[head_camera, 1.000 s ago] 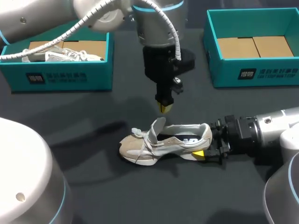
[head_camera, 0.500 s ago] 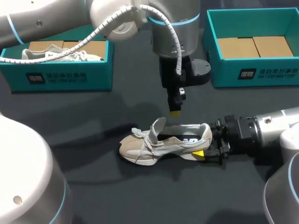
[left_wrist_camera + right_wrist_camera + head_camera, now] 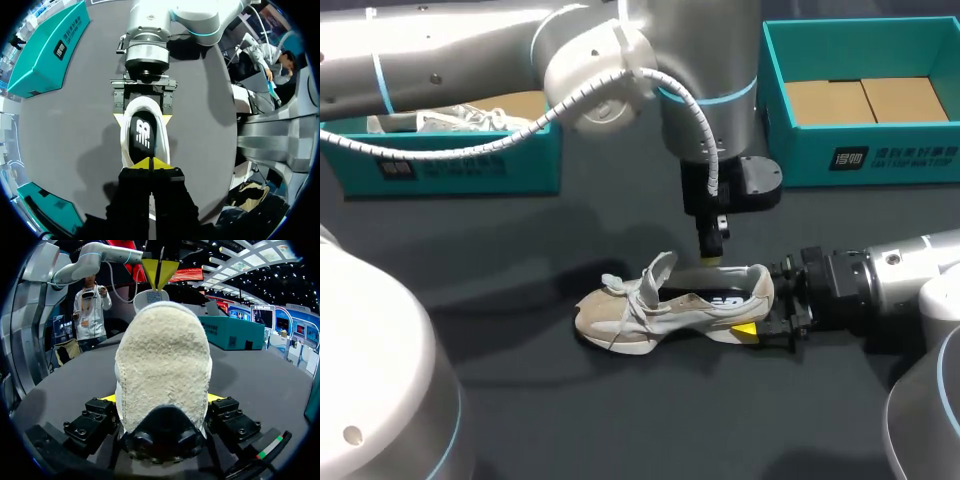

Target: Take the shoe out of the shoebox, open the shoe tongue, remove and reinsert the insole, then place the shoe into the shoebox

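Left gripper (image 3: 711, 256): yellow tips pinched together, holding nothing. Over the past second it has travelled from above the raised tongue (image 3: 658, 270) toward the heel and dropped. The tips now sit at the collar, directly over the black logo-printed insole (image 3: 142, 136).

Right gripper (image 3: 161, 402): both fingers clamped on the heel of the beige suede-and-mesh sneaker (image 3: 660, 308), unmoved.

The sneaker stands upright on the dark table (image 3: 570, 420), well apart from the empty teal cardboard shoebox (image 3: 860, 155) behind it.

Reading: the tongue step looks finished and insole removal is beginning. The fingers would need to part before gripping it.
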`<state>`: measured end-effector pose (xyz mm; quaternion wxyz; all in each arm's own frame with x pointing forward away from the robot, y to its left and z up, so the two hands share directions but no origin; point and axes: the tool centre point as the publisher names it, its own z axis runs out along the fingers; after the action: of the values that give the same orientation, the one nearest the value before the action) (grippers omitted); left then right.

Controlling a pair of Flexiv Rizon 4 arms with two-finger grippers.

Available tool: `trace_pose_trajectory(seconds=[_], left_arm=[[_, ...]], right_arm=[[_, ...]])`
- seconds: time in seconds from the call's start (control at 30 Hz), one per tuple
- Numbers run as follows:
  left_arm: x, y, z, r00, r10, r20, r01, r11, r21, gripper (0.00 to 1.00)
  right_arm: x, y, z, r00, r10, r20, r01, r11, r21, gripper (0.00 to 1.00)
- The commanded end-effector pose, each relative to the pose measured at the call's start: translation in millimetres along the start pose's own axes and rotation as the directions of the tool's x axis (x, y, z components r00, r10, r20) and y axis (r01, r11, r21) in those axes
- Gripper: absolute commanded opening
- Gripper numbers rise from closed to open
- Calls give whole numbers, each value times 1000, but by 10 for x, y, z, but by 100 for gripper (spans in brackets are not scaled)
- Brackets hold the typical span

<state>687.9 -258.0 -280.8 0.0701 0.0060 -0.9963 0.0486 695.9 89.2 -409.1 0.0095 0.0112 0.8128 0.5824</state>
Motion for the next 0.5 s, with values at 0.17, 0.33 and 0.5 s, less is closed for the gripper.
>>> trace_pose_trajectory(seconds=[0.17, 0.33, 0.5], left_arm=[[2, 16, 15, 1000, 1, 1, -1, 1000, 5, 0], [-65, -57, 209, 1000, 11, -18, -11, 1000, -3, 0], [-102, -101, 455, 998, 27, -54, -27, 1000, 2, 0]], right_arm=[[11, 3, -8, 1000, 0, 1, 0, 1000, 3, 0], [11, 3, -8, 1000, 0, 1, 0, 1000, 3, 0], [11, 3, -8, 1000, 0, 1, 0, 1000, 3, 0]])
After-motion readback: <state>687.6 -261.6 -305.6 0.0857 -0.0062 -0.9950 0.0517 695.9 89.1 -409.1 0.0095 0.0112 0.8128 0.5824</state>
